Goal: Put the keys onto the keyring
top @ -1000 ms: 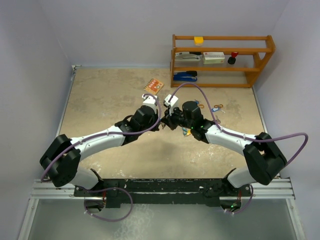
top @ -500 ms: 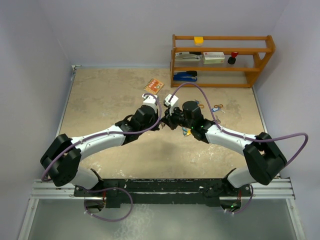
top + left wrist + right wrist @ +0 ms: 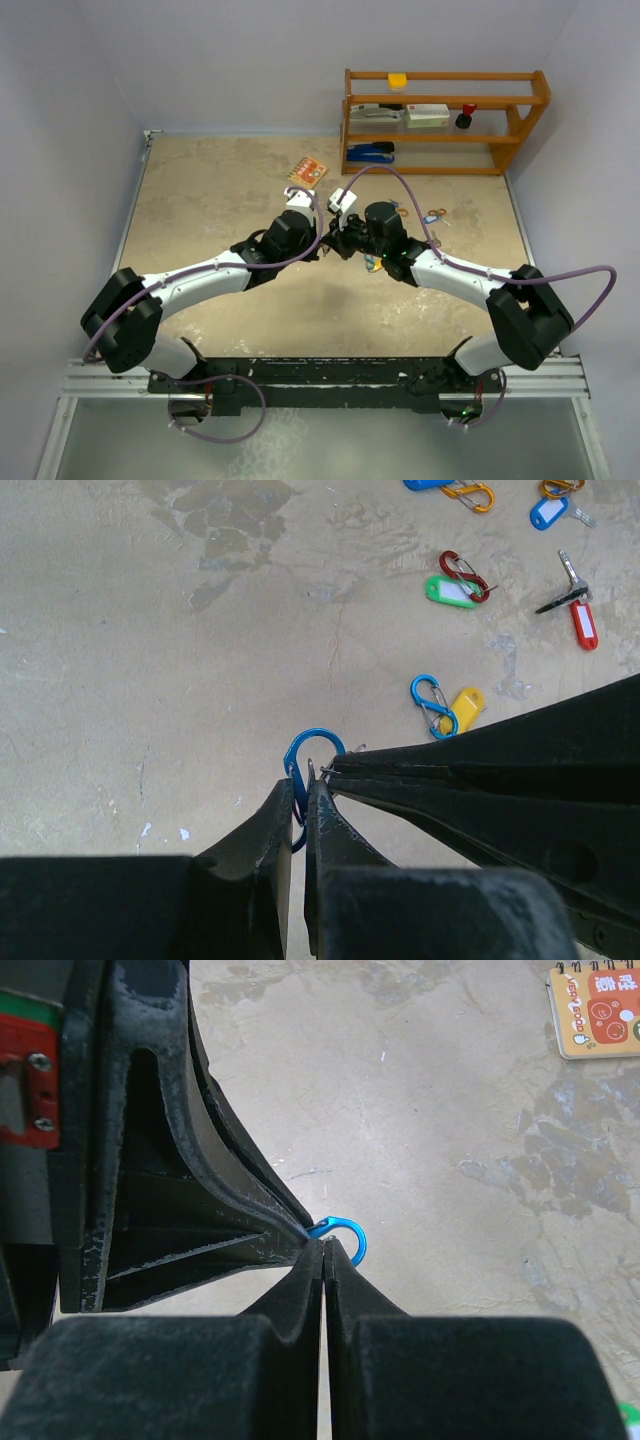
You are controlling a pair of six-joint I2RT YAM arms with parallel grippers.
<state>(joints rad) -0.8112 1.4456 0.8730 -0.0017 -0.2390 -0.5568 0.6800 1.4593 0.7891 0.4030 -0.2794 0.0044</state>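
The keys [image 3: 452, 590] lay loose on the table [image 3: 150, 630], apart from both arms: a green-tagged one, a yellow-tagged one [image 3: 466, 700] just beside a small blue clip [image 3: 430, 702], and a red-tagged one [image 3: 583, 622] further out. The blue keyring [image 3: 313, 734] was above the table in your left gripper [image 3: 303, 785], whose fingers were clamped on its lower part. Your right gripper [image 3: 322, 1250] met it tip to tip, with its fingers pressed tight together at the ring. In my judgement the step in hand was to open the ring's gate or to feed something through it. To do it well, you needed to keep the left grip firm and low on the ring, so that the gate side stayed free. You also needed to push with the right tip only along the gate, gently, because a thin wire ring can twist out of a pinch. What the right fingers held I could not tell: a small silver glint showed at their tip in the left wrist view, but it was too small to name. The top view hid the whole contact behind the wrists. The lower end of the ring was covered by the left fingers.
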